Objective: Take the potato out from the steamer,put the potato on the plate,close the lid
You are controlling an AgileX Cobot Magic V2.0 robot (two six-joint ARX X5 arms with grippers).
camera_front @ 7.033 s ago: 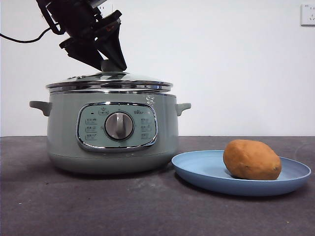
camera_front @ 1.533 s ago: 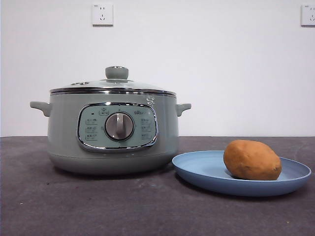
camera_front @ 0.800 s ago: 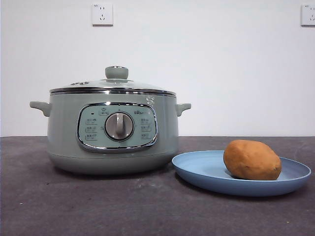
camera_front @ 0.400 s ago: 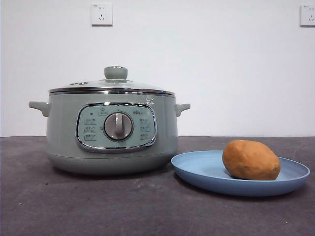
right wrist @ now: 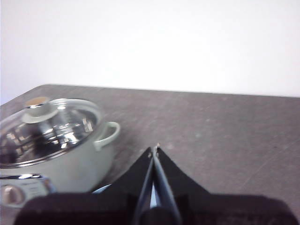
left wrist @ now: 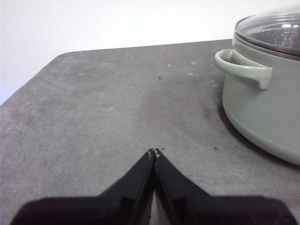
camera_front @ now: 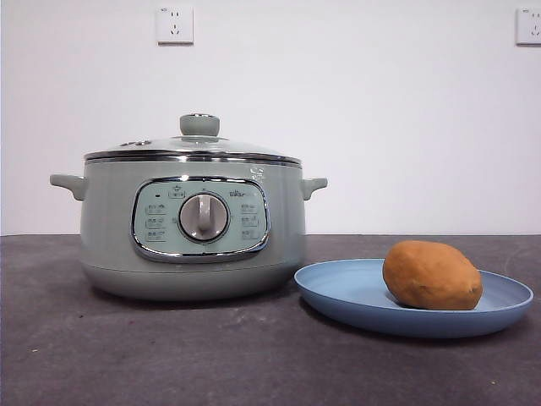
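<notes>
The sage-green steamer stands at the left of the table with its glass lid seated flat on the rim, pale green knob upright. To its right the orange-brown potato rests on the light-blue plate. Neither arm appears in the front view. My left gripper is shut and empty, hovering over bare table beside the steamer and its handle. My right gripper is shut and empty too, held back above the table, with the steamer and lid off to one side.
The dark grey tabletop runs in front of the pot and plate. A white wall behind carries two sockets. In the left wrist view the table's rounded corner edge lies beyond the gripper.
The arm that was at the lid's knob 7.5 s ago has left the front view. Over the last two seconds the steamer, lid, plate and potato have stayed put.
</notes>
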